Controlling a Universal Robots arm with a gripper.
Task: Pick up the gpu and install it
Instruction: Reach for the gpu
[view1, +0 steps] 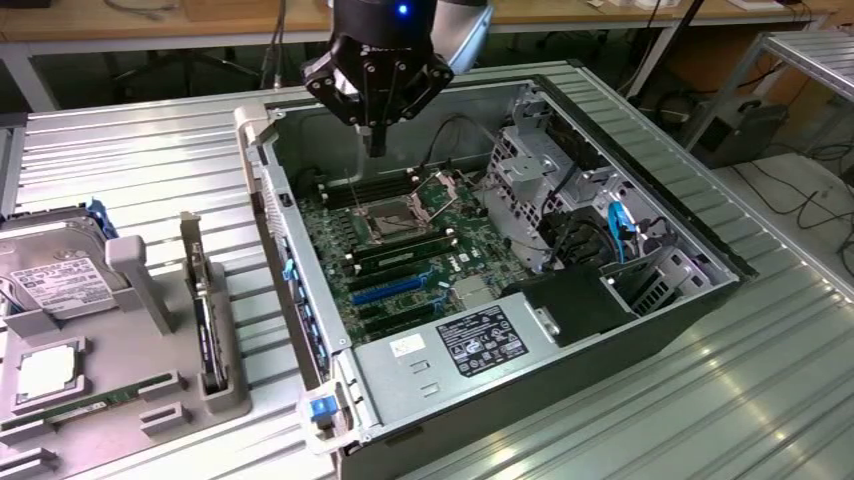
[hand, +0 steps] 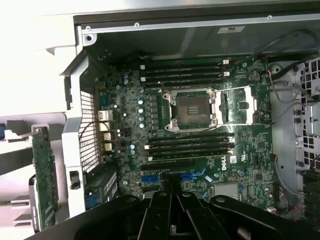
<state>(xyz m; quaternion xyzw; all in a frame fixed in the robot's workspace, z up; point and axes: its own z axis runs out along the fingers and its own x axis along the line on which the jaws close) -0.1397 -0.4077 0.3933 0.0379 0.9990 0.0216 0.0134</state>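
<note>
Tower case (view1: 287, 200) lies on its side, cover off, on a ribbed metal table (view1: 747, 400). Motherboard (view1: 461, 262) is exposed. CPU socket (view1: 396, 212) is open, its retention frame tilted up beside it. Black memory slots (hand: 185, 72) run along both sides of the socket. Blue expansion slots (view1: 380, 290) sit nearer the power supply (view1: 467, 345), which carries a printed label. Drive cage (view1: 534, 165) and blue cable (view1: 617, 225) are at the exterior view's right. Grey fixture (view1: 140, 290), at the exterior view's left of the case, holds a hard drive (view1: 54, 285) with a white label, a square silver chip (view1: 47, 370), and probably a green memory stick (view1: 87, 407), too blurred to be sure.
</note>
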